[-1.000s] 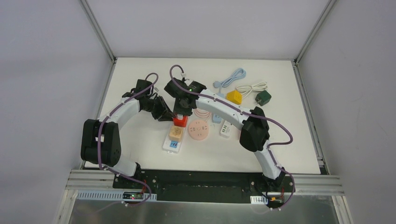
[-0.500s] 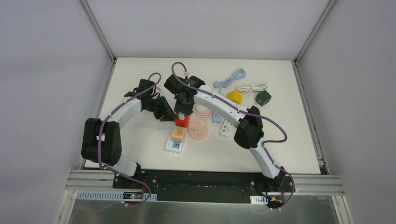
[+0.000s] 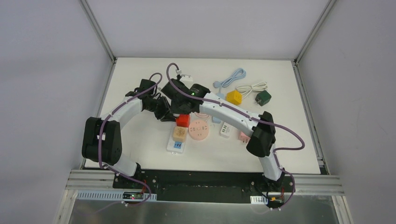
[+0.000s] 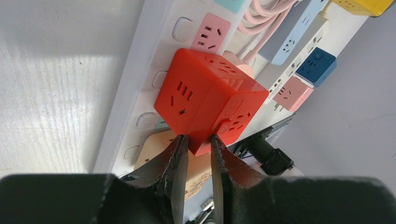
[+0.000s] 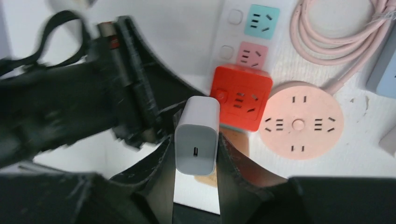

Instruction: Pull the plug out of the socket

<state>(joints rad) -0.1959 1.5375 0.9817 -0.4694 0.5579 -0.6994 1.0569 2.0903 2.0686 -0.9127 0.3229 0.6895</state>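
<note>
Right claw (image 5: 196, 140) clenched on the white plug (image 5: 197, 122), lifted above the red cube socket (image 4: 205, 98). Its long axis runs along the fingers, port face toward the wrist camera, prongs hidden. Left claw (image 4: 197, 142) pinches the cube's corner. The cube sits on the power strip (image 4: 135, 84), and the round pink socket (image 5: 301, 120) lies just beside the cube.

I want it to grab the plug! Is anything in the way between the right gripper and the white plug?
No, nothing is in the way. The right gripper already has the white plug clamped between its fingers, held up above the red cube socket.
</note>
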